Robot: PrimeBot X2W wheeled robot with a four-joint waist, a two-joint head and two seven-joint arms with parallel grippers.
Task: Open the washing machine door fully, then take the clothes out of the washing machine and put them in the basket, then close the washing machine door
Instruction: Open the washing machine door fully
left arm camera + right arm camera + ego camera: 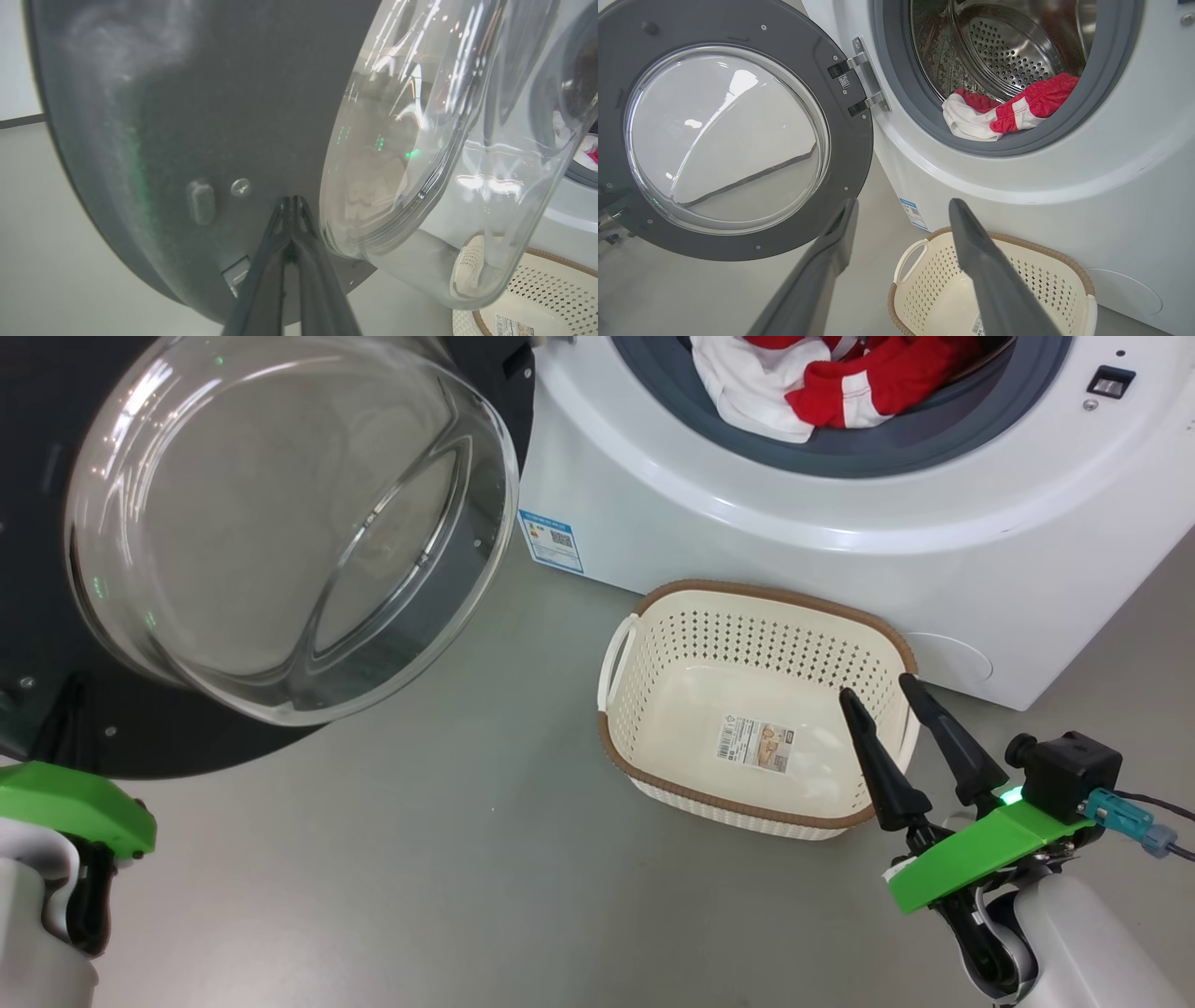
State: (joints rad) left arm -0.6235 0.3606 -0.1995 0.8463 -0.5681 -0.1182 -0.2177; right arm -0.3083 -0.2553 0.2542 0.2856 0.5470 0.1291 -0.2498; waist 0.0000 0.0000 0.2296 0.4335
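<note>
The washing machine door (pixel 289 523) is swung wide open to the left, its glass bowl bulging toward me. My left gripper (pixel 292 199) is shut, its tips resting against the door's dark grey inner side (pixel 187 116) beside the glass. Red and white clothes (pixel 822 383) lie at the front of the drum, inside the washing machine (pixel 840 541). The cream basket (pixel 775 595) stands empty on the floor before the machine. My right gripper (pixel 876 687) hangs open over the basket's right end, holding nothing. In the right wrist view the gripper (pixel 904 204) points toward the clothes (pixel 1008 112).
Grey floor spreads left of and in front of the basket (pixel 1017 240). The open door (pixel 845 154) hangs on two hinges (pixel 864 79) and takes up the space to the left. A blue label (pixel 551 539) sits on the machine's lower front.
</note>
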